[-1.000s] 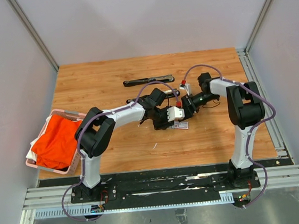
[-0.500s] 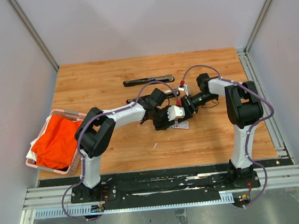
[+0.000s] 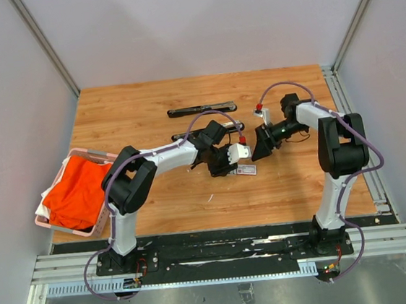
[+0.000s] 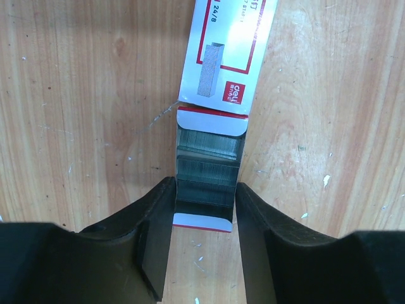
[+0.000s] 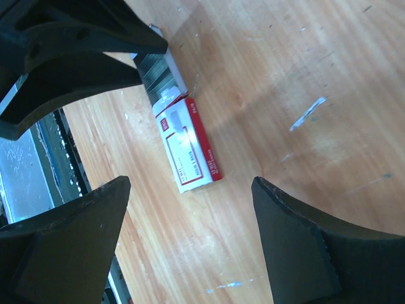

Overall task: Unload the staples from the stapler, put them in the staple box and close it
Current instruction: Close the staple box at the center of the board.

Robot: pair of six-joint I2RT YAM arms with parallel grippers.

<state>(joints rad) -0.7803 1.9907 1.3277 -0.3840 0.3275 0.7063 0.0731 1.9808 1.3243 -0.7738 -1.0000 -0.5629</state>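
A white-and-red staple box lies on the wooden table, its inner tray slid out to the left. Rows of grey staples fill that tray. My left gripper is shut on the tray, one finger pressed against each long side. From above, this gripper sits just left of the box. My right gripper hovers wide open above the box sleeve, holding nothing. One black stapler piece lies at the back. A second black bar is partly hidden by my left arm.
A pink basket with orange cloth stands at the table's left edge. A tiny pale sliver lies on the wood in front of the box, too small to identify. Grey walls close in both sides.
My right gripper has drawn back to the right, away from the box and the left gripper. My left gripper has stayed in place, its fingers slightly closer together.
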